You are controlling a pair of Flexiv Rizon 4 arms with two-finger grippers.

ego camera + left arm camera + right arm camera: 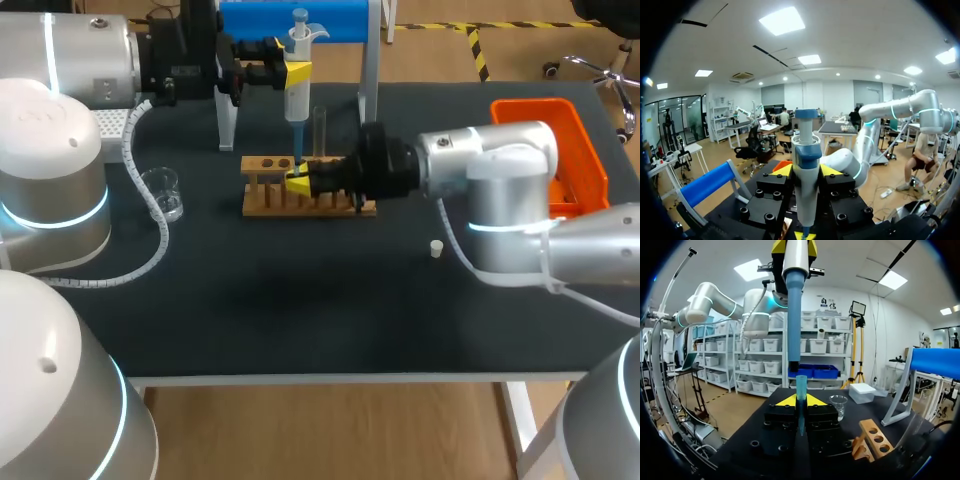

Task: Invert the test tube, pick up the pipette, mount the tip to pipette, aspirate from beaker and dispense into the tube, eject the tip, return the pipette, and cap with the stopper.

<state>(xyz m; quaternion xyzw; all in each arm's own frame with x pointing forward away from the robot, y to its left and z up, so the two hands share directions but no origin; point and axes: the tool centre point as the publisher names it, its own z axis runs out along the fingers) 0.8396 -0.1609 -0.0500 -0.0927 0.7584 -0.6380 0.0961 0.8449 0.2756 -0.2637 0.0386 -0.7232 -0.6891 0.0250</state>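
My left gripper (290, 72) comes in from the back left and is shut on a white and blue pipette (297, 90), which hangs upright over the wooden rack (265, 200). In the left wrist view the pipette (806, 160) stands between the left gripper's (806, 172) yellow tips. My right gripper (298, 182) lies level at the rack, under the pipette. In the right wrist view the pipette (795, 310) comes down to a thin blue tip (801, 390), which runs into the seam of the right gripper (800, 403). A clear test tube (320, 128) stands upright in the rack.
A small glass beaker (163, 192) stands left of the rack. The white stopper (437, 249) lies on the mat to the right. An orange bin (580, 150) is at the far right, a white tip box (112, 125) at the back left, and a blue stand (290, 18) behind the rack.
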